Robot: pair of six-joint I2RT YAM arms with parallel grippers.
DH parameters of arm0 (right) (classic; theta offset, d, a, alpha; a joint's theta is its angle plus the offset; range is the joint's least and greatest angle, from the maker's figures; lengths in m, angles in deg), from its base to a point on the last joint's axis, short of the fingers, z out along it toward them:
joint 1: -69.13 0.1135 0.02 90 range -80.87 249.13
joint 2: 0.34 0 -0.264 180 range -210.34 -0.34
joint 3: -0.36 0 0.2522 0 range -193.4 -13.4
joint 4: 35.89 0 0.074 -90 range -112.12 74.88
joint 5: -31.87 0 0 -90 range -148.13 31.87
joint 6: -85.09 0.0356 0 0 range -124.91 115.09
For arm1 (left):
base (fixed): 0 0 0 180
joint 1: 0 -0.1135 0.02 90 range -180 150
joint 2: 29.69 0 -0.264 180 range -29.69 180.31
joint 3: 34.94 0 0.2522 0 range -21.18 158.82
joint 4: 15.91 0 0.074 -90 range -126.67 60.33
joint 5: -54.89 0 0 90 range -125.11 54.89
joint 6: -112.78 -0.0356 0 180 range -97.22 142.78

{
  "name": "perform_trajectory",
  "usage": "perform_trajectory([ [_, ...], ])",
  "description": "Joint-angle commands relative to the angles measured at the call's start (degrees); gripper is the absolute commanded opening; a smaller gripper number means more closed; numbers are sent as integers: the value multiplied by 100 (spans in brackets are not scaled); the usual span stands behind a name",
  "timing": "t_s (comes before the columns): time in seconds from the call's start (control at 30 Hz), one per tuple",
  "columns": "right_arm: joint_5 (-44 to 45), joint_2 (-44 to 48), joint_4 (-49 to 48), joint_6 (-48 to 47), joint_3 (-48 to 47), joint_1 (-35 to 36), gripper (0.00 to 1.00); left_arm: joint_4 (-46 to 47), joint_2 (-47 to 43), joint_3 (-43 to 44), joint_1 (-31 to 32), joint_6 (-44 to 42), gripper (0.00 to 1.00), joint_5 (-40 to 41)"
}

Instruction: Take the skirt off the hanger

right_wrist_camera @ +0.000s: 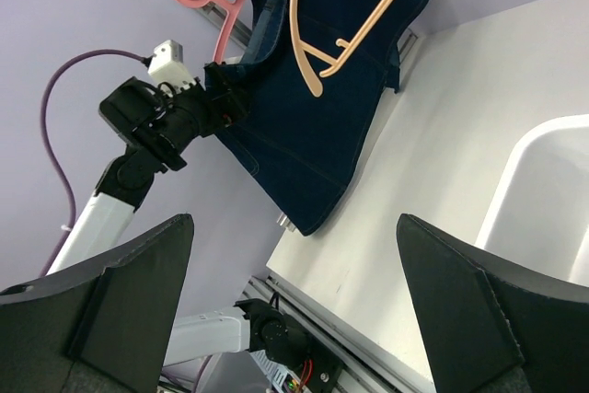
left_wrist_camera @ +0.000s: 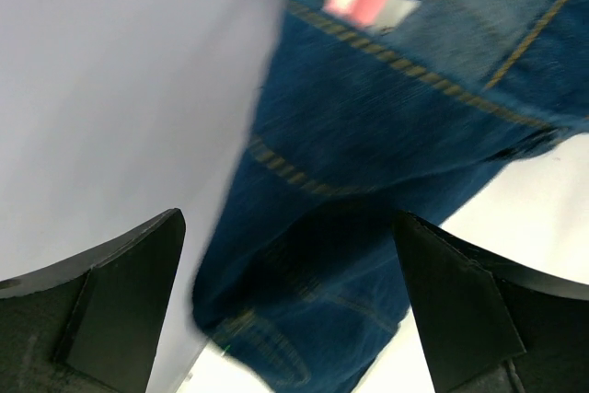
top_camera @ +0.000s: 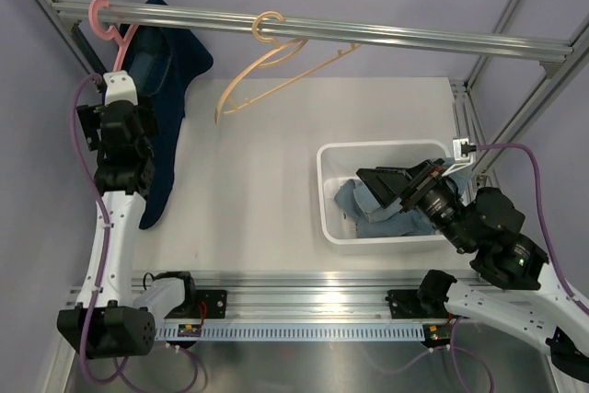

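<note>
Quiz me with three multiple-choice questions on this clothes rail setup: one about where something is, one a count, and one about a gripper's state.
1. Where is the dark denim skirt?
A. In the white bin
B. On the pink hanger at the rail's left end
C. Flat on the table

2. How many hangers hang on the rail?
A. One
B. Two
C. Four

3. How is the left gripper?
A. Open
B. Shut on the skirt
C. Shut on a hanger

Answers:
1. B, the skirt drapes from the pink hanger.
2. B, there is the pink one and a bare peach hanger.
3. A, its fingers stand wide apart with the skirt ahead of them.
</note>
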Motion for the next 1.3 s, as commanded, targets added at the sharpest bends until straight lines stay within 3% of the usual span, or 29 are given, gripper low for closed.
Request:
perform_trajectory([
  [0.0,95,136,60,-268,-87,52,99,987,37,-111,-192,32,97,-821],
  [0.2,34,188,175,-348,-210,44,99,1375,370,-191,-324,93,94,-1243],
  [0.3,51,215,219,-357,-211,44,99,1481,433,-217,-403,225,84,-1410],
  [0.33,52,223,219,-357,-210,44,99,1498,432,-209,-429,243,75,-1489],
  [0.37,43,224,227,-357,-202,52,99,1516,432,-200,-438,243,59,-1620],
  [0.43,51,215,254,-348,-184,44,99,1464,450,-147,-447,321,46,-1604],
  [0.6,25,241,201,-286,-149,35,99,1253,397,46,-438,515,0,-1666],
  [1.03,-19,118,456,-234,-404,44,99,638,-657,748,-438,1464,0,-1253],
  [1.27,69,83,649,-304,-571,44,99,760,-658,1250,-306,1359,0,-1410],
])
